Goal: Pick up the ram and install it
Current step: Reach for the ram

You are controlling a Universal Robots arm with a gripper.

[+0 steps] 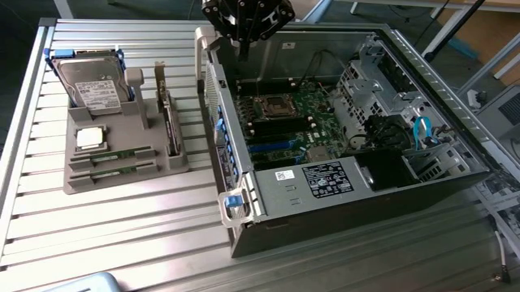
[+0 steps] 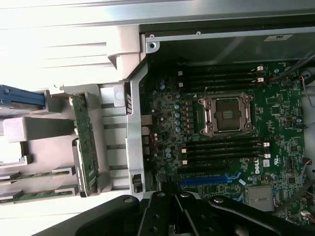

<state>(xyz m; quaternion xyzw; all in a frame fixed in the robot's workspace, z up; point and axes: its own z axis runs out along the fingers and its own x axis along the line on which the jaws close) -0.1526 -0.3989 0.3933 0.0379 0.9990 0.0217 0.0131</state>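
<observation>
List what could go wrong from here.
The gripper hangs by the case wall; a low traverse toward the tray could clip it. The ram lies beside the upright expansion card; a stray reach might hit that. The open processor socket sits between the memory slots, exposed to a misplaced stick.

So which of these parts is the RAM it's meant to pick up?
Find the grey tray on the exterior view's left of the open computer case. In front of its square silver processor lie two RAM sticks. Unlike the upright dark card, they are flat, long, narrow green strips.
</observation>
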